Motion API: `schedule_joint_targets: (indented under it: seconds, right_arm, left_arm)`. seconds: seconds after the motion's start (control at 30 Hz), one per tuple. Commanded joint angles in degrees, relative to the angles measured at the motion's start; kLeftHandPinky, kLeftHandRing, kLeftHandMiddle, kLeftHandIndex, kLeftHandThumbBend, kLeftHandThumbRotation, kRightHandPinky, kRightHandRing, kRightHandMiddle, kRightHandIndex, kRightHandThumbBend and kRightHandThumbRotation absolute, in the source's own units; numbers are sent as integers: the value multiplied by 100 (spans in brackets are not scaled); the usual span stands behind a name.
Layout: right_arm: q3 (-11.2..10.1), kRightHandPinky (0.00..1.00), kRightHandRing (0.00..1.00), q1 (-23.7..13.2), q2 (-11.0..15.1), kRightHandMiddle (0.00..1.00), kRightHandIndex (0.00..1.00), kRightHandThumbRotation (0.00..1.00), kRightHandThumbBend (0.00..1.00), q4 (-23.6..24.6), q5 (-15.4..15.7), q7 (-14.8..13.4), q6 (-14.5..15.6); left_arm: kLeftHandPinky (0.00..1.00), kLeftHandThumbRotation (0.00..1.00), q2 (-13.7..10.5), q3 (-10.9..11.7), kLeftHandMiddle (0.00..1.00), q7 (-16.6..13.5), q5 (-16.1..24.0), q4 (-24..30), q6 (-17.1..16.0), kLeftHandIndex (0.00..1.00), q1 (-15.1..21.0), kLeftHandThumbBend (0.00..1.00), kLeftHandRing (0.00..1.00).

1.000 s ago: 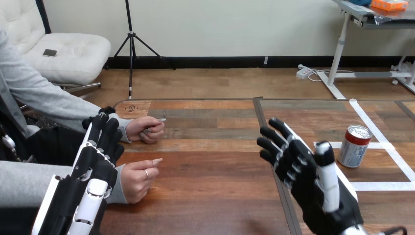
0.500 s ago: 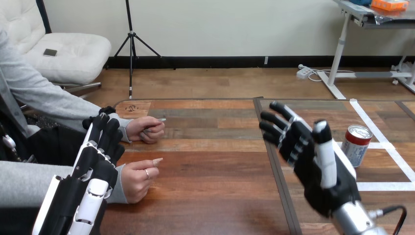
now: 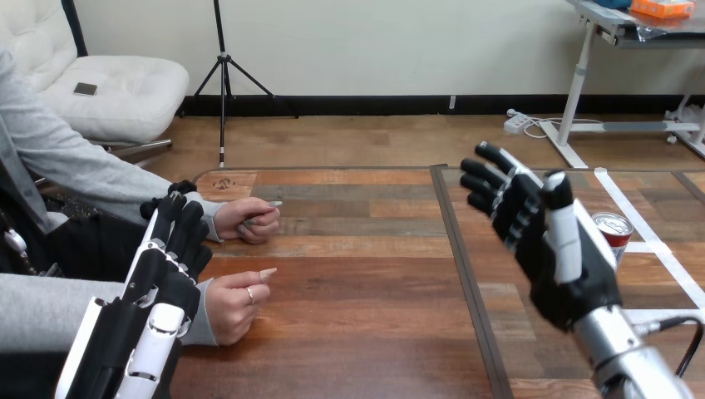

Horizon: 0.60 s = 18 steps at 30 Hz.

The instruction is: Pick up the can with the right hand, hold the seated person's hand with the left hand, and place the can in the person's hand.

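L robot hand (image 3: 162, 274): open, fingers straight, beside person's sleeve, gripping nothing. Person's near hand (image 3: 235, 306) and person's far hand (image 3: 248, 219): curled on surface (image 3: 357, 274), no open palm yet. Risk: knuckles bumped if closed on blind. R robot hand (image 3: 544, 241): open, spread, raised just left of can (image 3: 617, 234). Can: upright, surface's right, partly hidden. Risk: sideways approach tips or shoves can; weak wrap = slip.

table (image 3: 357, 274): wooden planks | left side: person's far hand (image 3: 248, 220) and near hand (image 3: 233, 303) rest on it, apart | right side: can (image 3: 618, 234) upright beside white tape (image 3: 621, 195)
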State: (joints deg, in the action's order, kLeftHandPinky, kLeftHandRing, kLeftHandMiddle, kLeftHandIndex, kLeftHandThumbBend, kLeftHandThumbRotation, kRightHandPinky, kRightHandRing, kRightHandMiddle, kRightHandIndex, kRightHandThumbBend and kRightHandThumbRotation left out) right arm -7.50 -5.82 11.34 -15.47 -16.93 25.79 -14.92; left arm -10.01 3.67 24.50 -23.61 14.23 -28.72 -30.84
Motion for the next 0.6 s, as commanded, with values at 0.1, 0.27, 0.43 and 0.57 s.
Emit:
schedule_joint_targets:
  seconds: [0.1,0.27,0.43,0.57]
  right_arm:
    - [-294,92,90,-972,224,88,90,100,89,-474,50,-97,-405]
    - [-364,91,90,-1149,271,88,90,100,88,-623,24,-112,-429]
    - [-440,92,91,-1327,307,88,90,100,87,-783,27,-193,-493]
    - [-479,91,90,-1464,341,89,91,99,86,-954,59,-258,-578]
  left_arm:
    - [100,75,-56,89,100,21,-10,288,11,100,292,51,100]
    - [100,75,-62,91,100,23,-21,301,42,100,288,50,100]
    - [100,75,-46,101,100,4,27,274,16,100,307,51,100]
    - [100,75,-69,99,100,30,-2,267,38,100,313,51,100]
